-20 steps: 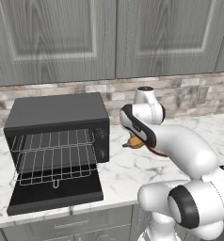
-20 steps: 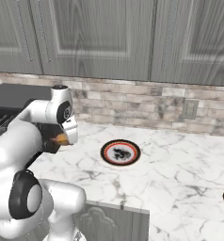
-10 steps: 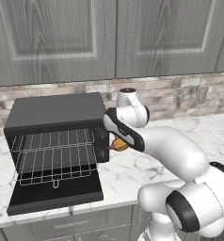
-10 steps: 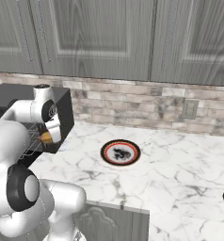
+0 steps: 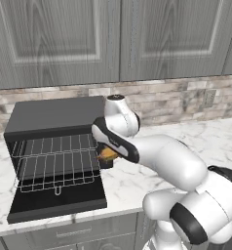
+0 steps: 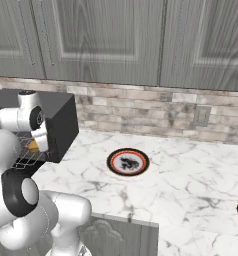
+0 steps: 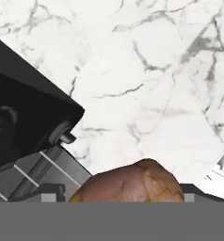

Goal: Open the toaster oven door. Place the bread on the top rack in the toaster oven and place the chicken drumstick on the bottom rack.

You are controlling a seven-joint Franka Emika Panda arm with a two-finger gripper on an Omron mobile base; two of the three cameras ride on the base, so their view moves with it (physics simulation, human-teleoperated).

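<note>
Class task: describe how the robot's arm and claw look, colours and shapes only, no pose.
The arm is glossy white, built of thick rounded segments with dark grey bands and round caps at the joints. The claw sits on a white hand block with black trim. No cables show.

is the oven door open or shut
Open: the door lies folded down flat on the counter, baring the wire racks inside the oven.

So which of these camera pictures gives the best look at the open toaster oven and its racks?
The left base view: the toaster oven faces it, door dropped flat, both wire racks plain. In the right base view it shows just its side, largely behind the arm. The hand view catches a dark corner.
</note>
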